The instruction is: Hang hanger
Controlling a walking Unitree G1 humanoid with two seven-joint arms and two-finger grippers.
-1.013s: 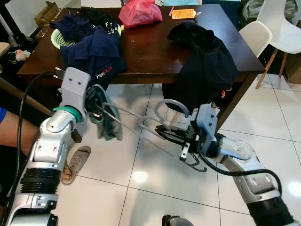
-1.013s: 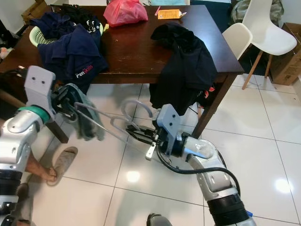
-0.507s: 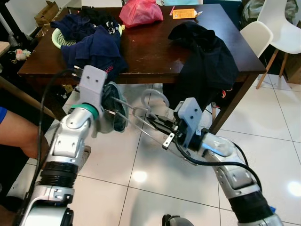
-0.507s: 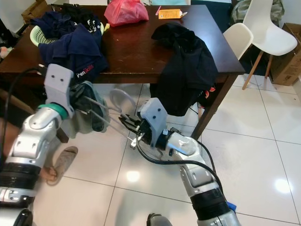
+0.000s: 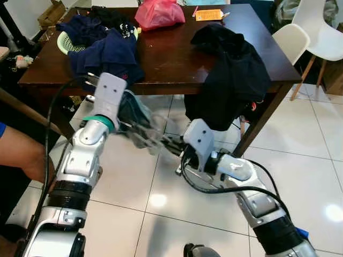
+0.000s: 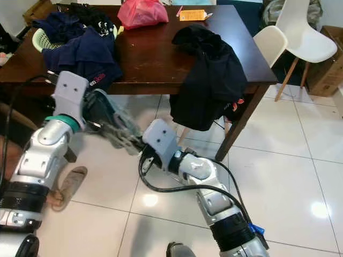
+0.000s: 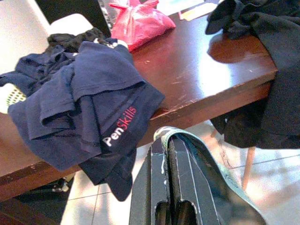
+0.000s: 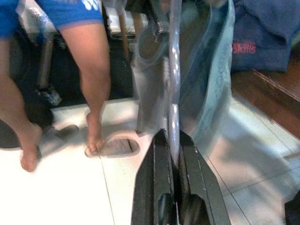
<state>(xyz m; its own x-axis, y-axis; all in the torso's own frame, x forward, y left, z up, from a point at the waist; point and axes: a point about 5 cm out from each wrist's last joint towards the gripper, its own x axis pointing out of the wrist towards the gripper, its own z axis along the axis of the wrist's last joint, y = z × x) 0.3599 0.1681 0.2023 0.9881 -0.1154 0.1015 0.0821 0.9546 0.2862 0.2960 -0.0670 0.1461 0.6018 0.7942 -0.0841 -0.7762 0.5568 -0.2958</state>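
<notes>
Not hung yet, by my read. The hanger [image 8: 173,93] was in mid-air in front of the surface [image 5: 166,59], held by the right gripper above the tiled floor [image 5: 139,214], with no rail or hook that I could make out to hang it on.

Right gripper [image 8: 171,140]: jaws pressed together, pinching the hanger's metal rod. Left gripper [image 7: 169,150]: jaws pressed together on the grey-green cloth [image 7: 206,159] by the hanger's other end.

Hanger looked like thin shiny wire, blurred in the head views, so its exact shape was hard to tell. The cloth hung from the left gripper in a loose fold.

On the surface: navy shirt [image 5: 107,53] spilling over the near edge, a black garment [image 5: 236,69] drooping off the near edge on the right, pink bag [image 5: 159,13] at the back.

A person's bare legs [image 8: 93,84] stood close on the robot's left side.

Left to do, as I judge it: find a hanging point, carry the hanger there, hook it, release.
</notes>
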